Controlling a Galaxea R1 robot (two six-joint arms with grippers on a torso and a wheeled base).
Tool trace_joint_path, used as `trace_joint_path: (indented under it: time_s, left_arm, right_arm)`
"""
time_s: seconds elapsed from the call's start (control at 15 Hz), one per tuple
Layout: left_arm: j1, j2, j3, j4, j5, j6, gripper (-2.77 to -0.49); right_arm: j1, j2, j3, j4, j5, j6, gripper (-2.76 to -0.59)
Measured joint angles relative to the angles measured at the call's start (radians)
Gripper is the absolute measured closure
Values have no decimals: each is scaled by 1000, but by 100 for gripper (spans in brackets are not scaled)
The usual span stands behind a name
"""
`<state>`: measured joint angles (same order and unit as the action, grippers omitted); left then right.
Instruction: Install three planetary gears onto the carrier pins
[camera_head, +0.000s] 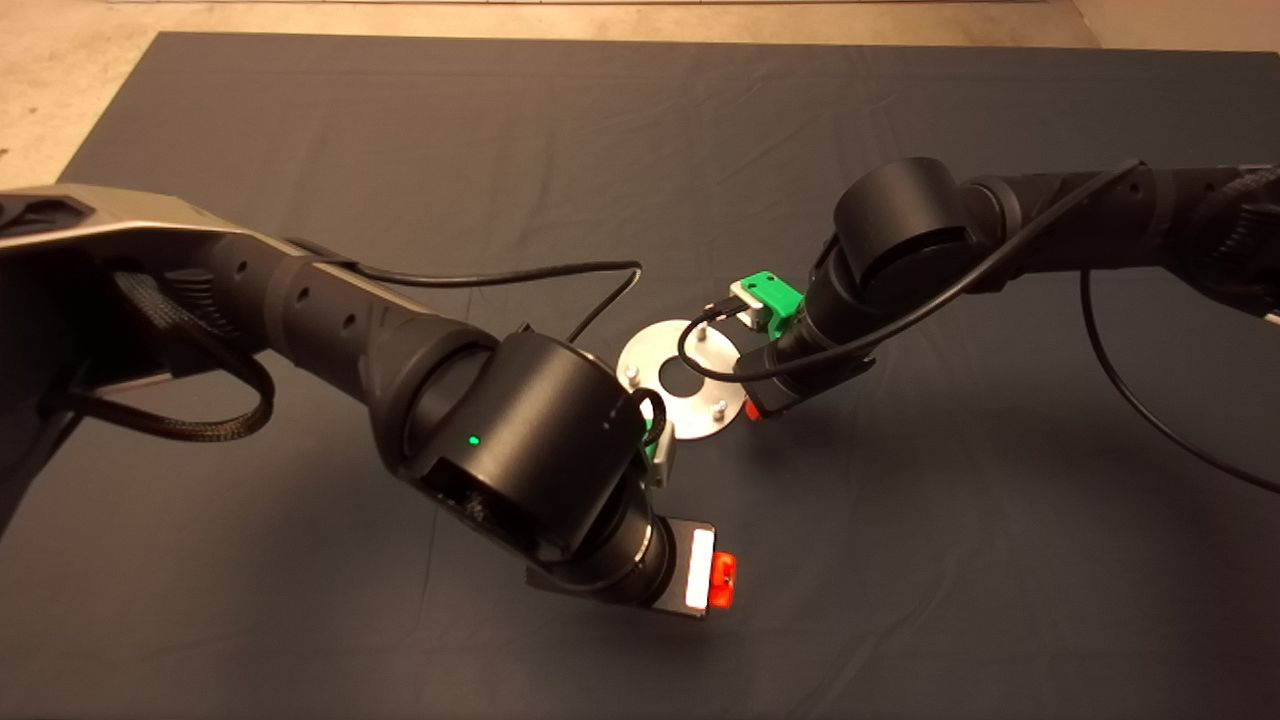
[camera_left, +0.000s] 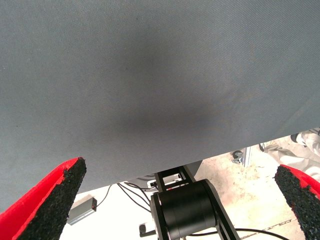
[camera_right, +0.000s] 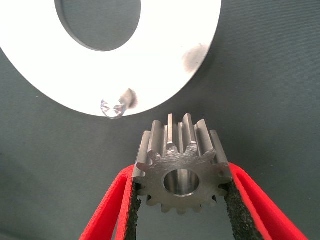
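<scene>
A flat silver disc (camera_head: 655, 350) with a central hole lies mid-mat, and three carrier pins (camera_head: 632, 375) stand near its rim, all bare. My right gripper (camera_head: 757, 408) hovers at the disc's right edge, shut on one planetary gear (camera_right: 182, 167). The gear's bore faces the camera, just short of one pin (camera_right: 114, 107) on the disc (camera_right: 170, 75). The right fingers (camera_right: 240, 200) press on the gear's teeth from both sides. My left gripper (camera_head: 722, 580) hangs over bare mat in front of the disc. It is open (camera_left: 181, 169), with nothing between its pads (camera_left: 60, 195).
The dark mat (camera_head: 900, 560) covers the table, with pale floor (camera_head: 60, 90) past its far left corner. Black cables (camera_head: 560, 275) loop off both arms near the disc. The left wrist view shows the robot's black base (camera_left: 185, 210) beyond the mat edge.
</scene>
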<state>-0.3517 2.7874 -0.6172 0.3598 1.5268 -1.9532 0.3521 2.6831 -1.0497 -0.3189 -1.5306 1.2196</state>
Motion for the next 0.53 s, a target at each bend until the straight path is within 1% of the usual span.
trace_joint_path:
  time_s: [0.2, 0.53]
  left_arm:
    - [0, 5, 0, 0, 0, 0, -275]
    - [0, 5, 0, 0, 0, 0, -275]
  right_arm:
    - [0, 27, -33, 0, -3, 0, -105]
    - [0, 68, -86, 0, 0, -3, -105]
